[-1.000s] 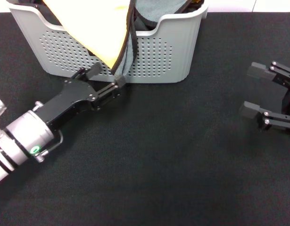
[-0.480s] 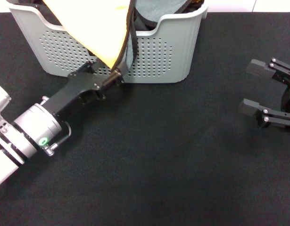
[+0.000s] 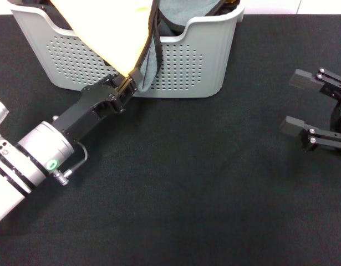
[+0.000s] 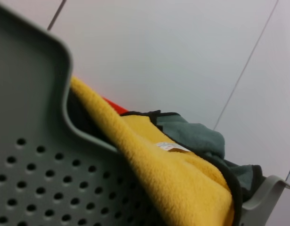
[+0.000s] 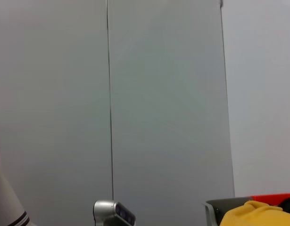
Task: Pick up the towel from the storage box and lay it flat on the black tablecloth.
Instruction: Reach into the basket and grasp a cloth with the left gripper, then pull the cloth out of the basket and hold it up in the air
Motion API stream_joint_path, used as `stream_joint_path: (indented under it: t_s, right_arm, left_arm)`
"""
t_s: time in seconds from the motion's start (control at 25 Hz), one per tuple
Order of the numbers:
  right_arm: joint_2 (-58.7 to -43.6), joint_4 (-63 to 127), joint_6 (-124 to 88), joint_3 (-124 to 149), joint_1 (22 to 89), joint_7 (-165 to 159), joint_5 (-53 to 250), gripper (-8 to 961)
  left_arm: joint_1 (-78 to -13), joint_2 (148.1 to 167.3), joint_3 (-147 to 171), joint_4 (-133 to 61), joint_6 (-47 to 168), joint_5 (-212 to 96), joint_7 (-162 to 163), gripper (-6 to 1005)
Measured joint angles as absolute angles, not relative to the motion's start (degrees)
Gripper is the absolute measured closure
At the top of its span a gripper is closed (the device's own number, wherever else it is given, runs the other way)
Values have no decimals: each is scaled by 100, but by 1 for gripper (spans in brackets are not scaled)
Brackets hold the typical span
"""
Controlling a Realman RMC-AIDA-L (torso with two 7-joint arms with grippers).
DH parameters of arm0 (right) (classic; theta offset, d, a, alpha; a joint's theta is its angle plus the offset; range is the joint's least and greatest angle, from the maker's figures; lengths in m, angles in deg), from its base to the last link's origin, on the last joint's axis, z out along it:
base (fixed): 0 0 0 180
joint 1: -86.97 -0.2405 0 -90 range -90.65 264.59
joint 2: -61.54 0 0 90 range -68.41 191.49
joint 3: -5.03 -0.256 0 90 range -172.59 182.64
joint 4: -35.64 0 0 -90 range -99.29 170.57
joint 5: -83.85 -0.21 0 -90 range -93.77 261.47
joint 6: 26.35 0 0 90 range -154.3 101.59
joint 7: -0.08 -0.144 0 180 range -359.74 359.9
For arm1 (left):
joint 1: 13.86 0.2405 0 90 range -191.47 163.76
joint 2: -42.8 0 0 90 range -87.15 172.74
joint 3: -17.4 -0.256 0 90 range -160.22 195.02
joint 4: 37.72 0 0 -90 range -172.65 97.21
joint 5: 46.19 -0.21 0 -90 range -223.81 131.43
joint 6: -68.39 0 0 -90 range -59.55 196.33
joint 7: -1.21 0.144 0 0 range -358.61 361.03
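Note:
The towel (image 3: 112, 33), yellow side out with a grey-green fold beside it, hangs over the front rim of the storage box (image 3: 187, 66) at the back of the black tablecloth (image 3: 203, 183). My left gripper (image 3: 126, 87) is against the box's front wall, half open and closing around the towel's black-edged hanging corner. In the left wrist view the towel (image 4: 173, 174) drapes across the perforated box wall (image 4: 31, 155). My right gripper (image 3: 294, 103) hovers open over the cloth at the far right, holding nothing. The right wrist view catches only a bit of the towel (image 5: 258, 214).
Dark clothes (image 3: 173, 25) lie inside the box behind the towel. The box takes up the back left of the tablecloth. A white wall with seams fills the right wrist view.
My left gripper has moved up to the box's front wall, and its fingers have closed about halfway and are still closing around the towel's hanging corner. The right gripper has barely shifted.

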State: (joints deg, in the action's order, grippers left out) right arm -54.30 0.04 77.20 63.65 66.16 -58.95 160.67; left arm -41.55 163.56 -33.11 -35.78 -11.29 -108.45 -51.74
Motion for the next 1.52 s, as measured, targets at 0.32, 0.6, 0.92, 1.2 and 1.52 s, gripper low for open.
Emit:
stream_joint_path:
  t_s: [0.32, 0.6, 0.92, 1.2, 1.52]
  right_arm:
    - [-5439, 4, 7729, 6406, 6625, -5890, 16067, 137]
    - [-5448, 49, 7821, 6425, 6643, -5887, 16069, 138]
    - [-5441, 164, 7943, 6394, 6634, -5863, 16073, 138]
    - [-5438, 164, 7955, 6394, 6639, -5863, 16076, 137]
    - [-5438, 162, 8022, 6387, 6672, -5849, 16031, 138]
  left_arm:
    - [-4151, 16343, -3314, -3646, -1087, -10801, -5570, 713]
    - [-4109, 16350, -3298, -3654, -1285, -10666, -5580, 751]
    - [-3916, 16305, -3310, -3531, -2249, -10656, -5501, 977]
    - [-3610, 16299, -3335, -3131, -3773, -10714, -5291, 975]
    - [-3423, 16297, -4288, -1871, -4834, -10452, -5932, 973]
